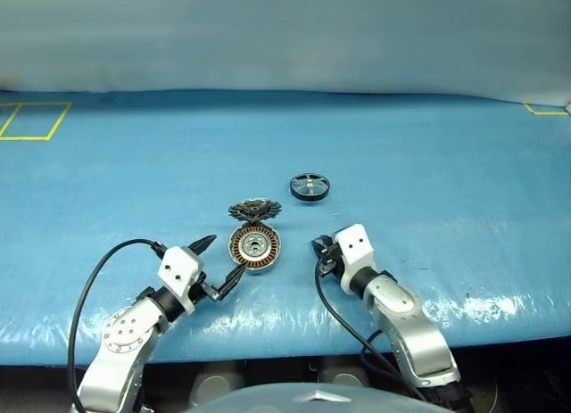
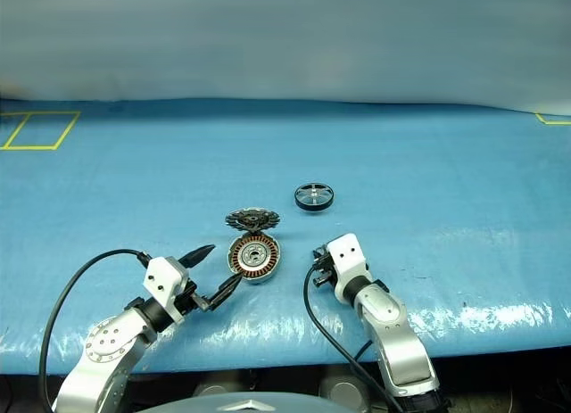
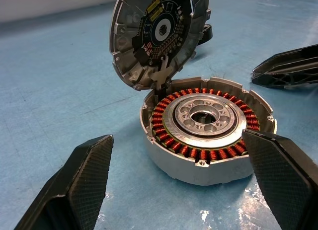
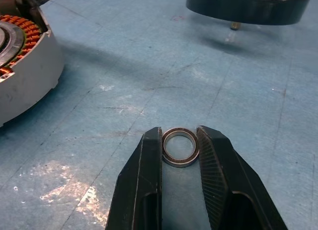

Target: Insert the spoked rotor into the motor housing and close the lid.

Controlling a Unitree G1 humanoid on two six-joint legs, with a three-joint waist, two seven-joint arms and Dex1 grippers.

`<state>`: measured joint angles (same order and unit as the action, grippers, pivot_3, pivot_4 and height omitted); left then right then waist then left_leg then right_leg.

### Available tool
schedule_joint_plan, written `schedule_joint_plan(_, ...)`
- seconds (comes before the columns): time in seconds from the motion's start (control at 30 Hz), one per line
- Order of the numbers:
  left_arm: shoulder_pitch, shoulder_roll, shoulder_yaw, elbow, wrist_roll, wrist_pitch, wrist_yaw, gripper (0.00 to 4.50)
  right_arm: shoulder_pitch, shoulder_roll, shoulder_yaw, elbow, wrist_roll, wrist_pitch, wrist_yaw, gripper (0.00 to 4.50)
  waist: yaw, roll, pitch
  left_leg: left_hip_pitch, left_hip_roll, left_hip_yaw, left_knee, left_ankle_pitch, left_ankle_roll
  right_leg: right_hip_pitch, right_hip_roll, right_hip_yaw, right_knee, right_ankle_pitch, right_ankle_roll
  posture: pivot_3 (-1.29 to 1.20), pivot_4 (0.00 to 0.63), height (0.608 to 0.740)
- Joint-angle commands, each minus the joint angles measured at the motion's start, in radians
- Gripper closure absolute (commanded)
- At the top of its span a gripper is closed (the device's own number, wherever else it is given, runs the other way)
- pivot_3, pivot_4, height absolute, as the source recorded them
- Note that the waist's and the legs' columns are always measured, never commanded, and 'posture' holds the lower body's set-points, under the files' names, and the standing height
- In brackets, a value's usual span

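motor housing (image 1: 255,248) open, lid (image 1: 254,209) raised; spoked rotor (image 1: 309,186) apart

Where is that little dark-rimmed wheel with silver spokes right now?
The dark-rimmed spoked wheel lies alone on the blue table, beyond and right of the open silver motor housing, ahead of the right gripper.

A glossy blue sheet (image 1: 428,163) with yellow taped outlines (image 1: 34,120) covers the surface before a pale wall (image 1: 285,29).

Two silver-grey metal arms with rounded joint housings end in white blocky wrist units — the left gripper (image 1: 217,264) and right gripper (image 4: 180,146) each carry two black, finely textured, tapered fingers. Thick black cables loop along both forearms — screw holes dot the left arm's round joint.
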<state>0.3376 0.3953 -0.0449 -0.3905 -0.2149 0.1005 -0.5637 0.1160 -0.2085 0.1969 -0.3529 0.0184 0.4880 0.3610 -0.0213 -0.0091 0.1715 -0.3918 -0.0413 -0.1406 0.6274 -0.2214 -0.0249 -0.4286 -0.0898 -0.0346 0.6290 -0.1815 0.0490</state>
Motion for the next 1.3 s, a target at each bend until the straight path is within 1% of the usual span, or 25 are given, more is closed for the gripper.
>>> schedule_joint_plan(0.03,0.003,-0.005,0.010,0.008,0.009,-0.036,0.009,0.00,-0.051,-0.009,0.017,-0.110,0.020,0.021,0.019,3.83,0.000,0.000,0.000,0.000,0.000,0.000,0.000,0.000,0.000,0.000,0.000,0.000,0.000,0.000,0.000,0.00,0.150,0.740)
schedule_joint_plan(0.13,0.008,-0.005,0.009,0.021,0.013,-0.064,0.007,0.00,-0.108,0.000,0.030,-0.180,0.068,0.072,0.047,3.83,-0.002,0.000,0.000,0.000,0.000,0.000,0.000,0.000,0.000,0.000,0.000,0.000,0.000,0.000,0.000,0.00,0.150,0.740)
schedule_joint_plan(0.3,0.014,-0.008,0.013,0.030,-0.002,-0.094,-0.002,0.00,-0.179,0.038,0.067,-0.206,0.131,0.143,0.059,3.83,0.001,0.000,0.000,0.000,0.000,-0.001,0.000,0.000,0.000,0.000,0.001,-0.001,0.000,0.000,0.000,0.00,0.150,0.740)
schedule_joint_plan(0.43,0.031,0.002,0.014,0.024,-0.022,-0.086,-0.022,0.00,-0.199,0.055,0.120,-0.189,0.153,0.167,0.067,3.83,0.000,0.000,0.000,-0.001,-0.001,0.000,0.000,0.000,0.000,0.000,0.000,0.000,-0.001,0.000,0.000,0.00,0.150,0.740)
schedule_joint_plan(0.57,0.040,0.003,0.017,0.021,-0.025,-0.086,-0.023,0.00,-0.199,0.042,0.163,-0.181,0.161,0.185,0.080,3.83,-0.001,0.000,0.000,-0.001,0.000,-0.001,0.000,0.000,0.000,0.000,0.000,0.000,0.000,0.000,0.000,0.00,0.150,0.740)
schedule_joint_plan(0.77,0.048,0.008,0.018,0.012,-0.041,-0.072,-0.038,0.00,-0.210,0.035,0.212,-0.139,0.155,0.162,0.090,3.83,-0.002,0.000,0.000,-0.001,0.000,-0.001,0.000,0.000,0.000,0.000,0.000,0.000,0.000,0.000,0.000,0.00,0.150,0.740)
schedule_joint_plan(0.9,0.059,0.015,0.014,0.008,-0.038,-0.068,-0.040,0.00,-0.237,0.055,0.241,-0.056,0.120,0.131,0.066,3.83,-0.004,0.000,0.000,0.000,0.000,0.000,0.001,0.000,0.000,0.000,0.000,0.000,0.000,0.000,0.000,0.00,0.150,0.740)
schedule_joint_plan(1.1,0.070,0.017,0.005,0.010,-0.026,-0.074,-0.039,0.00,-0.264,0.077,0.255,0.013,0.095,0.111,0.051,3.83,-0.004,0.000,0.000,-0.001,0.000,0.000,0.000,0.000,0.000,0.000,0.000,0.000,0.000,0.000,0.000,0.00,0.150,0.740)
schedule_joint_plan(1.3,0.076,0.005,0.002,0.012,-0.024,-0.080,-0.031,0.00,-0.261,0.078,0.262,0.026,0.090,0.107,0.054,3.83,-0.004,0.000,0.000,0.000,0.000,-0.001,0.001,0.000,0.000,0.000,0.000,0.000,0.000,0.000,0.000,0.00,0.150,0.740)
